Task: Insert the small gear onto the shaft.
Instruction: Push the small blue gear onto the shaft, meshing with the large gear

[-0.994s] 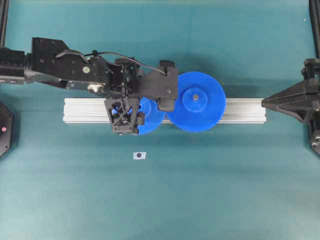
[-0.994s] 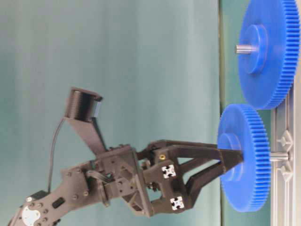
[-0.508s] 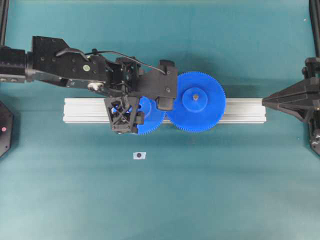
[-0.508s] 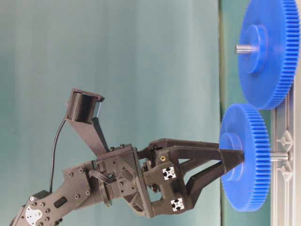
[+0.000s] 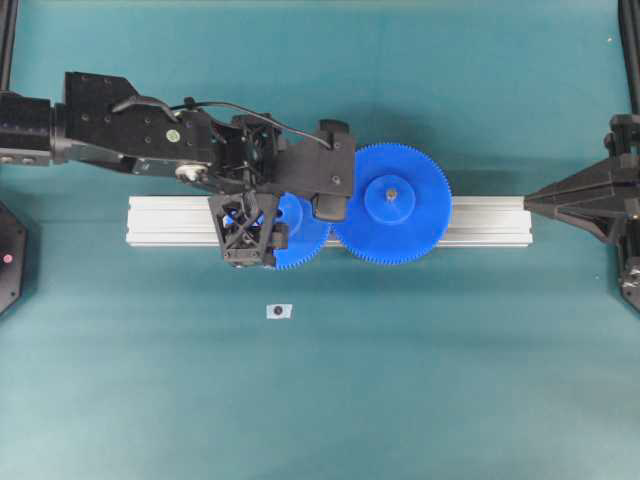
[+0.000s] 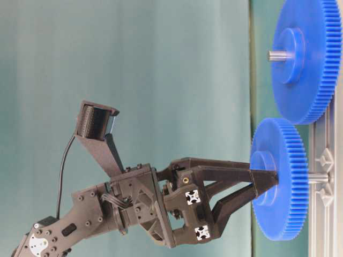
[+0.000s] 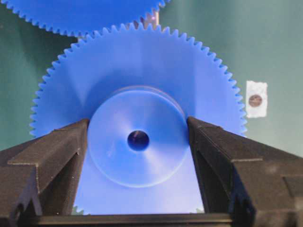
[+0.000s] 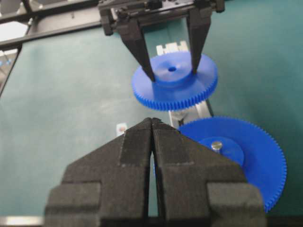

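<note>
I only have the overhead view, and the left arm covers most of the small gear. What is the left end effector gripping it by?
Observer: By the hub. In the left wrist view the left end effector has its fingers against both sides of the small gear's raised hub, clear of the teeth.
Operator: Is the gear seated on the aluminium rail?
Observer: No. The table-level view shows a gap between the gear and the aluminium rail, with the grey shaft bridging it.
Operator: Does the shaft poke out through the hub?
Observer: No. In the left wrist view the centre hole is dark and no pin end stands above the hub.
</note>
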### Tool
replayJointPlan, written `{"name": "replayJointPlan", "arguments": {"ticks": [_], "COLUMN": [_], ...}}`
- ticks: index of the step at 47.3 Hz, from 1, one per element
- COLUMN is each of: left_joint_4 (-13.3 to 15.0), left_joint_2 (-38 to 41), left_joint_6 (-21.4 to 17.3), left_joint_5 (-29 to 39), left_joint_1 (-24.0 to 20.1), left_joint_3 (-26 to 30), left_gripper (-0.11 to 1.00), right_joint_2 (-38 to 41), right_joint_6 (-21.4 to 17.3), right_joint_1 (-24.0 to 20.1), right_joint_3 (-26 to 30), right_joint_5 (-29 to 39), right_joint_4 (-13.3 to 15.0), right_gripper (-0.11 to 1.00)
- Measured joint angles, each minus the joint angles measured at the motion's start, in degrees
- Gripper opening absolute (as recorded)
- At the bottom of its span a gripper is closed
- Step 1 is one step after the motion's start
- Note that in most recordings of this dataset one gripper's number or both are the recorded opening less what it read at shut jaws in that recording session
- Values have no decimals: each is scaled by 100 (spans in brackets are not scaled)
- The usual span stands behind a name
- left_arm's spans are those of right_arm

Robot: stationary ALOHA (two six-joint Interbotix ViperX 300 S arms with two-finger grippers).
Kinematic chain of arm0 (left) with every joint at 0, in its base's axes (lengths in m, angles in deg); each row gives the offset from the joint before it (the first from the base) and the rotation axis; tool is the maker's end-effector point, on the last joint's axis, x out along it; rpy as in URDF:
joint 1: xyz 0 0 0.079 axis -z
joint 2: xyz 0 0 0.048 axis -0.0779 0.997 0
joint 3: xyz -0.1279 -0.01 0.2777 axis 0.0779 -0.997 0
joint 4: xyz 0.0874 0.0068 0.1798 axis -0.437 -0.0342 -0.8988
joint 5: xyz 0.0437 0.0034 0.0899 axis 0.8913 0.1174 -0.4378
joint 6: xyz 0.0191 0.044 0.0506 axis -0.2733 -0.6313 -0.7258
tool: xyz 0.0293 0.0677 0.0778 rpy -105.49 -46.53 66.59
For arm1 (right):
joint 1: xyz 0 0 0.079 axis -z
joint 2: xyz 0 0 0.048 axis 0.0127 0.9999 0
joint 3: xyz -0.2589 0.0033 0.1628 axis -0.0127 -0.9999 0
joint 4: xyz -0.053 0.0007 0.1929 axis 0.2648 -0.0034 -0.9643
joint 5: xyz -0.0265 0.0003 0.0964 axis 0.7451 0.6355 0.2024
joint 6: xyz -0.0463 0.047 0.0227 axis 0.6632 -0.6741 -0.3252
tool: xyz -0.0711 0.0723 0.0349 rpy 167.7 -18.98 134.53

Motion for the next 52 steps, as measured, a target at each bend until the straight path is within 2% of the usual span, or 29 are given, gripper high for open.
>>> {"name": "replayJointPlan", "arguments": {"ticks": [32, 39, 52], "left_joint_4": [0, 0, 0], "left_joint_2": [-9, -9, -9], "left_joint_6": [-220, -255, -264], "left_joint_5": [88, 246, 325], "left_joint_1": [0, -26, -70], "left_joint_3": [26, 123, 290], "left_gripper": [70, 91, 90], "right_joint_2": [0, 0, 0], "right_joint_6": [0, 0, 0], "right_joint_1": [9, 9, 9], "right_joint_3": [0, 0, 0], "right_joint_5": [-9, 0, -9], "right_joint_4": [-9, -9, -9], "right_gripper": [4, 4, 4]}}
